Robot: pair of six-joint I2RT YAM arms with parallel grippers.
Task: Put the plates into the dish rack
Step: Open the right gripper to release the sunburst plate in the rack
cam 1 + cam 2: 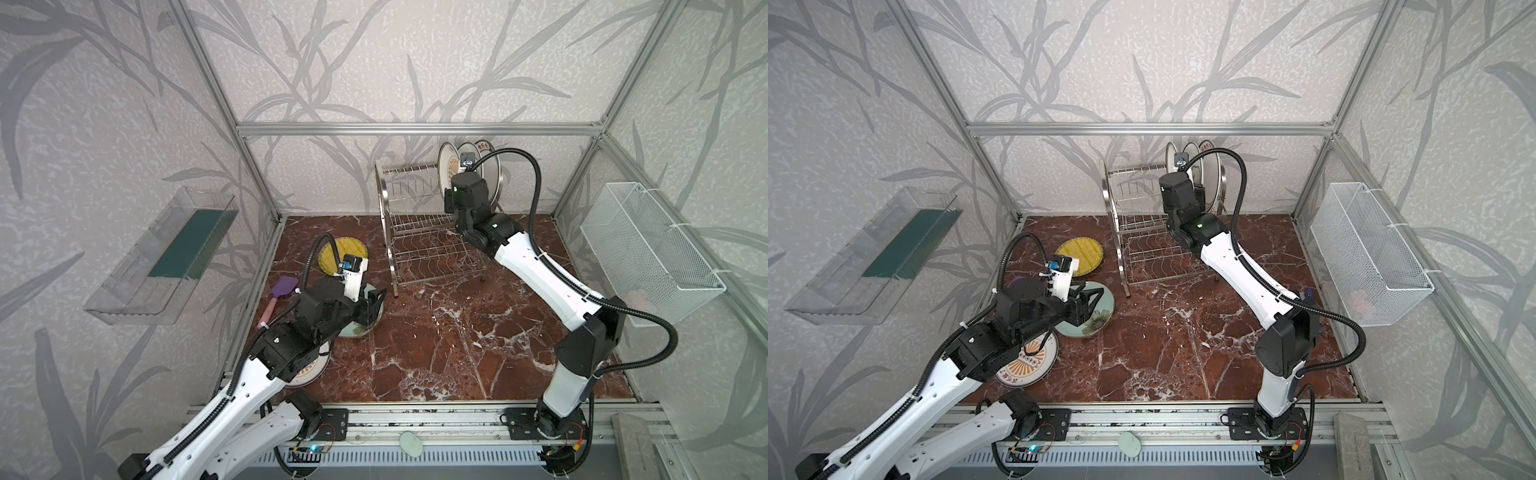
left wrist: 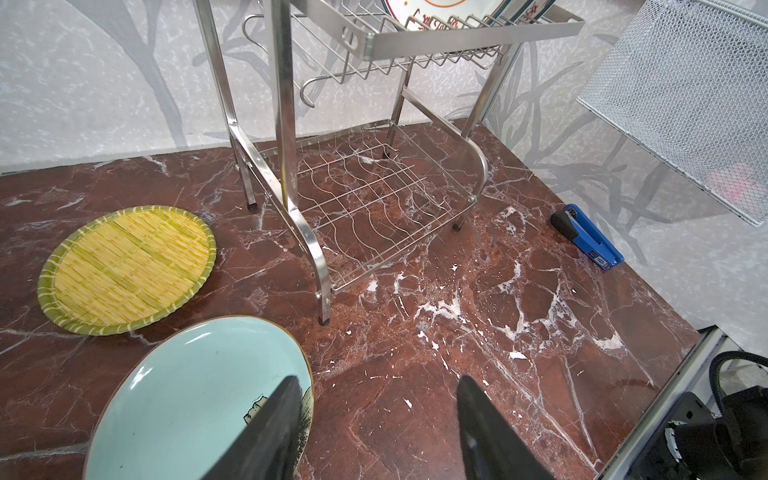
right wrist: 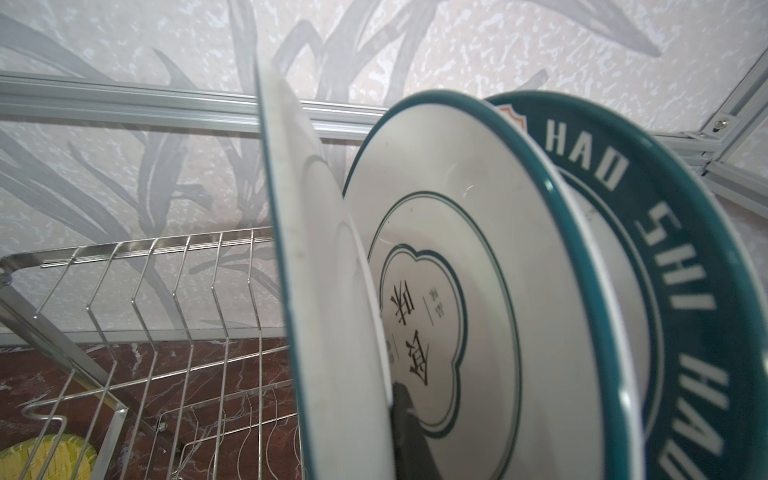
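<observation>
A clear plastic tray (image 1: pixel 124 291) with a dark green insert hangs on the left wall. Below it, on the dark red marble tabletop (image 1: pixel 436 332), a purple spatula (image 1: pixel 284 287) with a pink handle lies near the left edge. Just beside it the round yellow ribbed plate (image 2: pixel 129 270) lies flat. Nearer the front is the pale teal plate (image 1: pixel 1096 320) with a dark flower, also on the marble. Nearer still, a white plate with an orange sunburst (image 1: pixel 1034 361) lies flat, half covered by the left arm.

The left gripper (image 2: pixel 378 380) hovers high above the rim of the pale teal plate with its jaws spread and holding nothing. One finger (image 2: pixel 274 415) is over the plate and the other is over bare marble.

At the back centre stands the two-tier stainless-steel wire dish rack (image 1: pixel 415 249). Three plates stand on edge in the slots at the right end of its upper shelf:
- The leftmost is a second sunburst plate (image 1: pixel 449 166), white-backed with a teal rim.
- Next comes a white plate with a dark green rim and dark characters (image 3: pixel 436 249).
- Last is a plate with a dark teal band and white lettering (image 3: pixel 665 249).

The right gripper (image 3: pixel 392 409) is pressed together on the lower rim of the leftmost plate. Only one dark finger (image 3: pixel 405 428) shows, against the plate's back; the other seems to be hidden behind the plate.

Further right, a blue stapler (image 2: pixel 588 237) lies on the marble near the right wall. A white mesh basket (image 1: pixel 648 249) hangs on that wall.
</observation>
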